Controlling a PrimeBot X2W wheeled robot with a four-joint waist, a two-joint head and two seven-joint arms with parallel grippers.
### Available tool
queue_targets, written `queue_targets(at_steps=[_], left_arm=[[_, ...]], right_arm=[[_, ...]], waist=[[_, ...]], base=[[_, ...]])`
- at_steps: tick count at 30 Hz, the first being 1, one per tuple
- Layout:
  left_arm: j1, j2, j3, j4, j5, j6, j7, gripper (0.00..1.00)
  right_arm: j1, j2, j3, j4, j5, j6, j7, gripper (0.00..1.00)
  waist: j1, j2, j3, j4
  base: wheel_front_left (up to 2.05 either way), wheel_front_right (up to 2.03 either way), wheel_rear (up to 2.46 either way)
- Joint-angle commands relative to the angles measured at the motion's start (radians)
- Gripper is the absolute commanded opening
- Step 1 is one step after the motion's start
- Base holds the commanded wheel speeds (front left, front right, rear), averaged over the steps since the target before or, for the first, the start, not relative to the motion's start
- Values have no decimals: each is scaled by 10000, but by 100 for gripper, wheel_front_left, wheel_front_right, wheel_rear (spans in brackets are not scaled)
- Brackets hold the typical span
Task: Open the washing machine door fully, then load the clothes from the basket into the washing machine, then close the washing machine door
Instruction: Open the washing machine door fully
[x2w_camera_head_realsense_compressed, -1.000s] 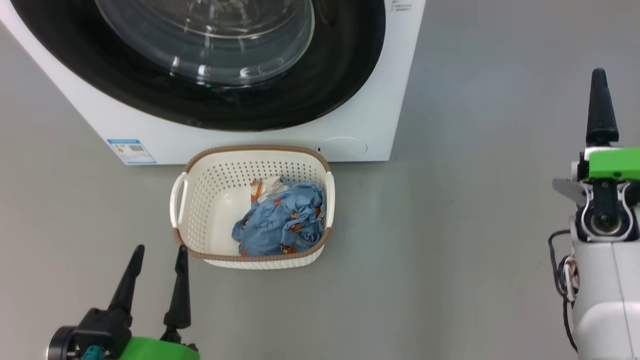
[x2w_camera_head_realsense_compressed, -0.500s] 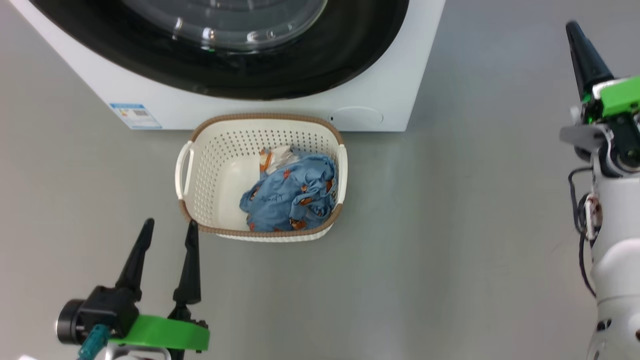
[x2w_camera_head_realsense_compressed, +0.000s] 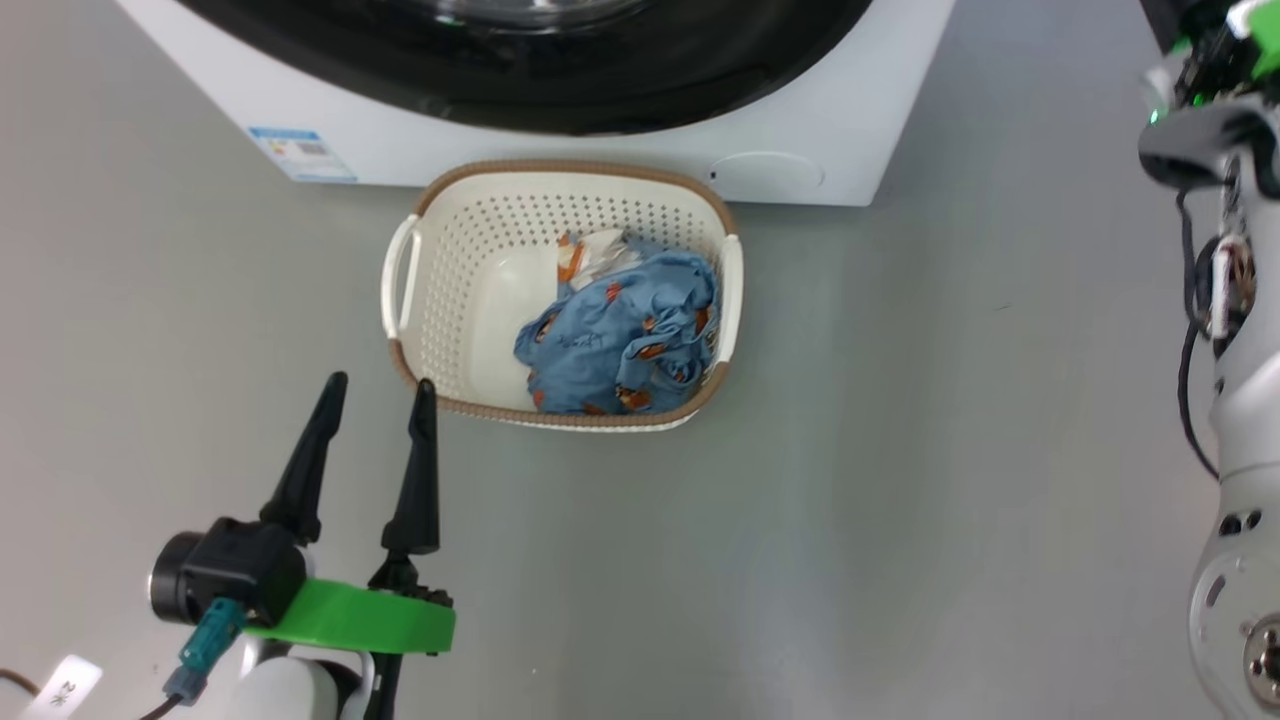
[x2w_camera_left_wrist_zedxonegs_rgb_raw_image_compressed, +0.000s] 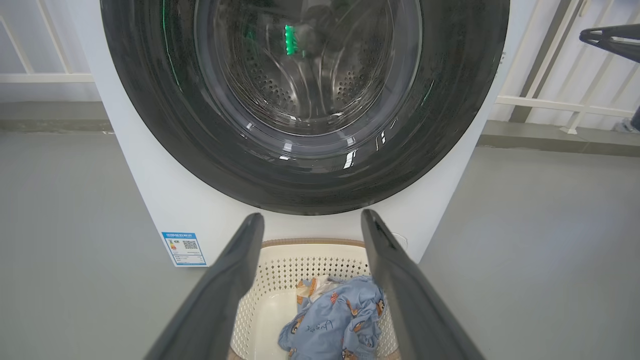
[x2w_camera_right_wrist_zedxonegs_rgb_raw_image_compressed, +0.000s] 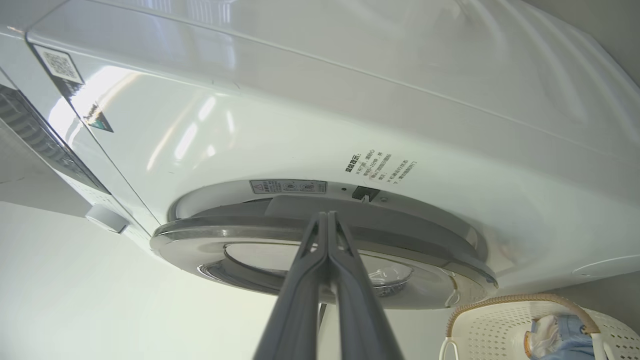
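Pale grey arms (x2w_camera_head_realsense_compressed: 1245, 430), green collars (x2w_camera_head_realsense_compressed: 350, 620), black cables (x2w_camera_head_realsense_compressed: 1187, 350); the left tool (x2w_camera_head_realsense_compressed: 381, 383) has two long, tapering black fingers (x2w_camera_head_realsense_compressed: 305, 470).

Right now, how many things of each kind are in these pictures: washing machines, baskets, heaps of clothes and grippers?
Washing machine: 1
Basket: 1
Heap of clothes: 1, the pieces in it cannot be counted
Grippers: 2, the left gripper open, the right gripper shut
Total: 5
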Motion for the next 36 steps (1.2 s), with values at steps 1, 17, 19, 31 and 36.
queue_targets(at_steps=[1, 17, 19, 31, 36], left_arm=[[-209, 170, 230, -288, -62, 118, -93, 100], [-571, 170, -283, -558, -535, 349, -93, 100], [-675, 170, -379, -624, -571, 369, -93, 100], [-1138, 170, -855, -808, -840, 517, -94, 100], [-1057, 170, -884, -805, -990, 581, -94, 100]], right_arm=[[-420, 136, 64, -204, 64, 16, 101, 0], [-2648, 109, -414, 1030, -1435, 16, 50, 0], [-2839, 152, -422, 1173, -1653, 16, 55, 0], [-3829, 335, -817, 1746, -2520, 16, -119, 0], [-4093, 326, -912, 1935, -2902, 16, -148, 0]], waist=[[0, -1, 244, 237], [0, -1, 1127, 1088], [0, -1, 1216, 1145], [0, -1, 1654, 1503], [0, -1, 1761, 1617]], base=[[0, 0, 0], [0, 0, 0], [0, 0, 0], [0, 0, 0], [0, 0, 0]])
